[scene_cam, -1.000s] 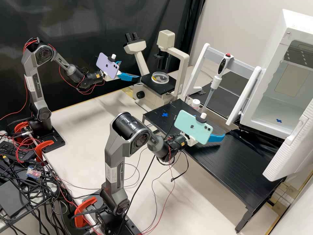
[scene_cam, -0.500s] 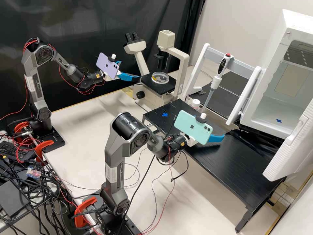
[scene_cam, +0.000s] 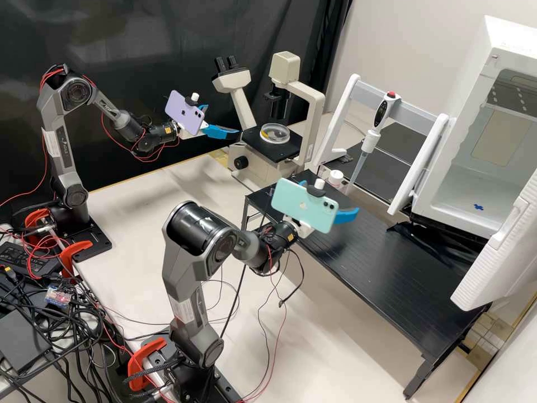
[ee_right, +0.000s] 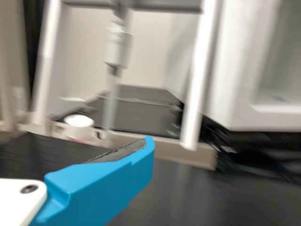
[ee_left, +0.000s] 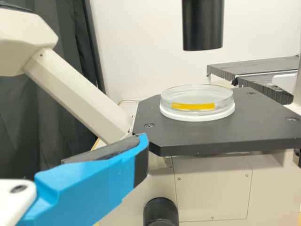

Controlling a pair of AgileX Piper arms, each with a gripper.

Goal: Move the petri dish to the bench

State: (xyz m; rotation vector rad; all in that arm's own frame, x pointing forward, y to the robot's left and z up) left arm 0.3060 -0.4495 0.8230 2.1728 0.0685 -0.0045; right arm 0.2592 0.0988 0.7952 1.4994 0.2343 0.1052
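Minding the dish [ee_left: 197, 102] on the microscope's platform [ee_left: 268, 120].
My left hand [scene_cam: 224, 119] and right hand [scene_cam: 333, 197] are both released; coming in crooked or too low, I might bump the dish over the edge.

The left arm [scene_cam: 63, 159] and right arm [scene_cam: 178, 274] were dark grey, with round dark joint caps [scene_cam: 76, 93] and pale labels [scene_cam: 52, 143]. Red and black cables [scene_cam: 51, 71] hung about both. Yellow tags [scene_cam: 169, 130] marked the black wrists. The left hand [scene_cam: 221, 131] and right hand [scene_cam: 345, 216] had white brackets [ee_left: 14, 202], dark screws [ee_left: 19, 189], bright blue fingers and dark grey pads [ee_left: 101, 152]. Mounted phones [scene_cam: 185, 113] were purple, left, and mint, right.
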